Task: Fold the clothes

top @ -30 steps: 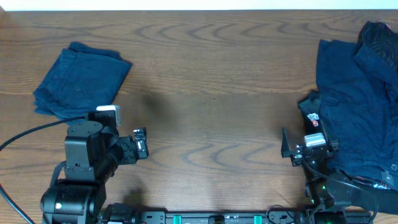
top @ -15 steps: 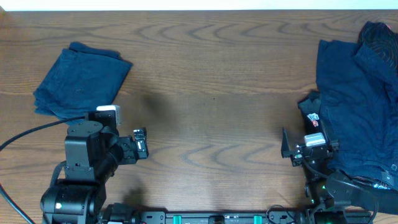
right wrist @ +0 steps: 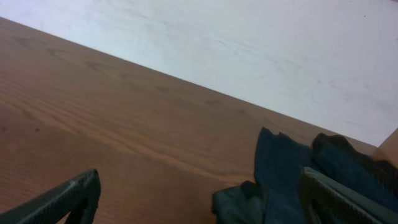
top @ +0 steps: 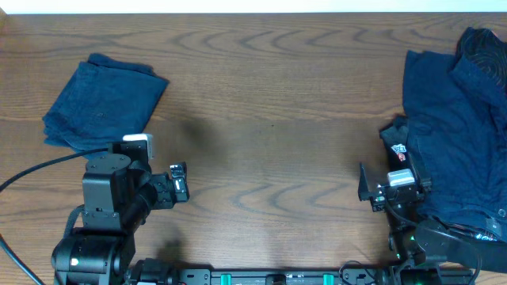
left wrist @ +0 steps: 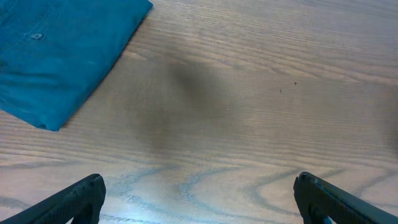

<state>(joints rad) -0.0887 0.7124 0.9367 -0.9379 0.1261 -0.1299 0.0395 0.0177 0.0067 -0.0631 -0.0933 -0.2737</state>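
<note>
The clothes lie in two places. One navy garment is folded at the far left of the table, and its corner shows in the upper left of the left wrist view. A loose pile of navy clothes is heaped at the right edge. My left gripper hovers open over bare wood, right of and nearer than the folded piece. My right gripper is open and empty at the pile's left edge. Crumpled cloth lies just inside its right finger, and I cannot tell whether they touch.
The wooden table spans the whole view. Its far edge meets a white wall. The arm bases stand at the near edge, and a black cable trails off to the left.
</note>
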